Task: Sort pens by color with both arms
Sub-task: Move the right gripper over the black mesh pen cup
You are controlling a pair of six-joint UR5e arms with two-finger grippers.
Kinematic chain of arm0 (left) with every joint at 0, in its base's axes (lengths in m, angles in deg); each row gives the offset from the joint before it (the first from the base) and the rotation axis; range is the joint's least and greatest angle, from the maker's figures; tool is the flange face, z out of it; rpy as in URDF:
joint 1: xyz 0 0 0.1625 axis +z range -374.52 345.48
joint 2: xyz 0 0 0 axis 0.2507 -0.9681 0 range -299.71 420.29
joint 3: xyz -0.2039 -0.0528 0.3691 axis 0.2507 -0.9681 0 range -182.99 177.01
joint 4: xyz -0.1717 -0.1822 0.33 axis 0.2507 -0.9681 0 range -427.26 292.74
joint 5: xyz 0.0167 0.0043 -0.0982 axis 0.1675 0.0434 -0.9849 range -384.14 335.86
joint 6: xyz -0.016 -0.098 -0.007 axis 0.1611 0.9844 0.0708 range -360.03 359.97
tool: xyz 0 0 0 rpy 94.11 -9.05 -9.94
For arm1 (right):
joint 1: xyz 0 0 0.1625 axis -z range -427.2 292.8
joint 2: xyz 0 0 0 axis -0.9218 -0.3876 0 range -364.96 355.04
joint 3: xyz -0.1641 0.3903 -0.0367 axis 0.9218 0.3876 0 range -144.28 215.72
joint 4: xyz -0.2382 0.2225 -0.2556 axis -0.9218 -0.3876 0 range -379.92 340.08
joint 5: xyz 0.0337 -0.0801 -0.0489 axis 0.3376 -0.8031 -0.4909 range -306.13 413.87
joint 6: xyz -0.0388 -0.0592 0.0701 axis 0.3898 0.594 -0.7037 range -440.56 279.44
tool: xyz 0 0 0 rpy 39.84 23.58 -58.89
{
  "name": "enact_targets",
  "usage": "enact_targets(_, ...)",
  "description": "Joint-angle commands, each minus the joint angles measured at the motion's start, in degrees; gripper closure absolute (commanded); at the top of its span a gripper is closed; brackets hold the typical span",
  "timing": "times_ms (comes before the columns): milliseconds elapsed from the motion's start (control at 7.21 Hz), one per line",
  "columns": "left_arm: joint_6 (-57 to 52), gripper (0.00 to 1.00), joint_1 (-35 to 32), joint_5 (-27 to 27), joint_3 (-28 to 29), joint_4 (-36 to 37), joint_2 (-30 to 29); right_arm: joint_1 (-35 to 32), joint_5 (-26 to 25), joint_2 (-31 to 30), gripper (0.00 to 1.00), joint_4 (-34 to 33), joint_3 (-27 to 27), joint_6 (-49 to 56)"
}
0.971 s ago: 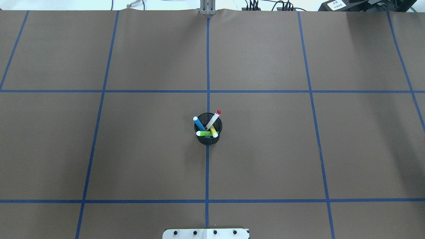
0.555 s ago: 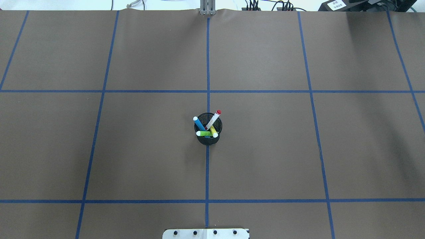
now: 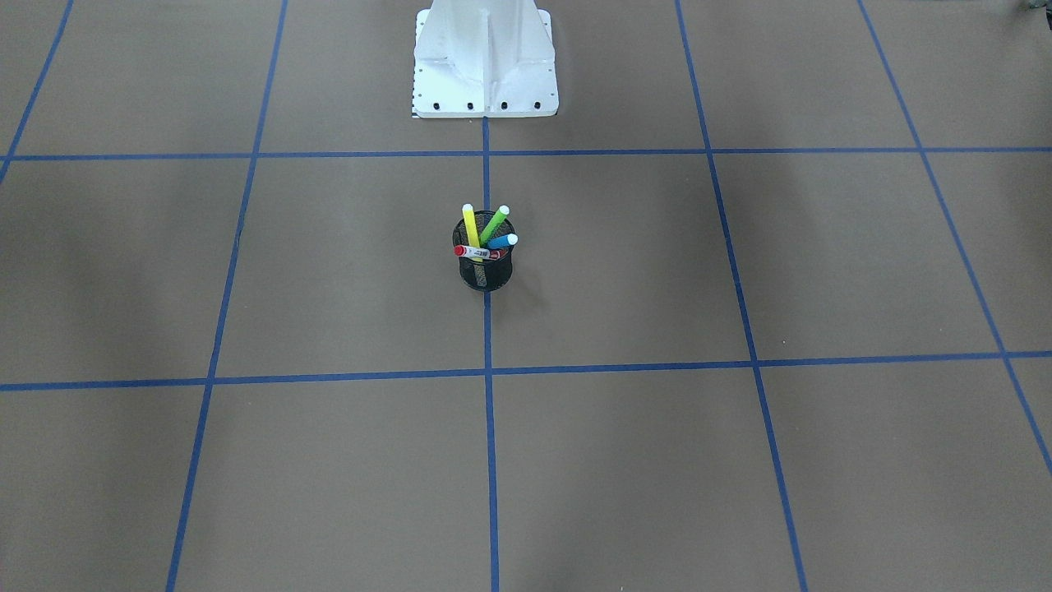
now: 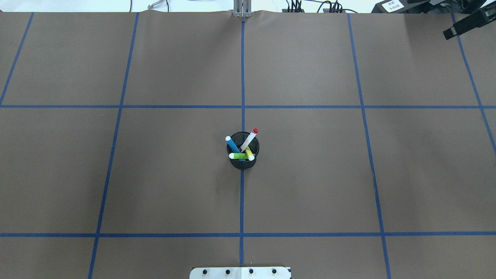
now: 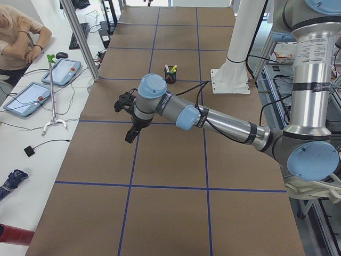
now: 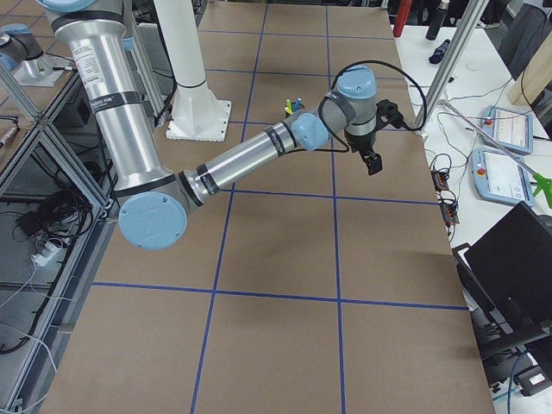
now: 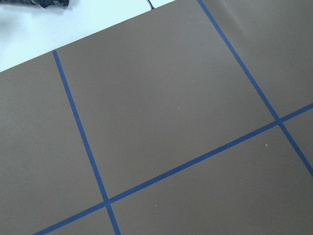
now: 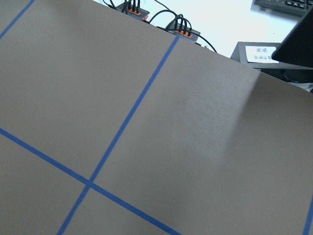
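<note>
Four slim pens stand bunched in a black mesh cup at the centre of the bench, caps up and fanned outward. The blue pen leans to the far left. The white pen with a red cap leans to the far right, and the yellow pen to the near right. The green pen points left across the cup's near rim. The left arm and right arm, silver with light-blue joints, stretch out over opposite ends of the bench, well apart from the pens.
</note>
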Motion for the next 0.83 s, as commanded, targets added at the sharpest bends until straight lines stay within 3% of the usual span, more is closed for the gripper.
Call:
enact_targets(0, 4.74, 0.00, 0.00, -0.12, -0.30, -0.07, -0.01, 4.70, -3.66, 5.34, 0.02, -6.64, -1.42, -5.38)
enact_targets(277, 4.95, 0.00, 0.00, -0.03, -0.04, 0.19, -0.01, 10.14, -7.00, 10.59, 0.02, -9.09, -1.42, -15.38)
enact_targets(555, 4.95, 0.00, 0.00, -0.03, -0.04, 0.11, 0.16, 16.29, -12.00, 23.65, 0.02, -25.98, -0.81, -19.38)
enact_targets(694, 4.95, 0.00, 0.00, -0.03, 0.04, 0.19, 0.34, 19.11, -13.59, 27.73, 0.02, -30.25, 0.06, -21.48)
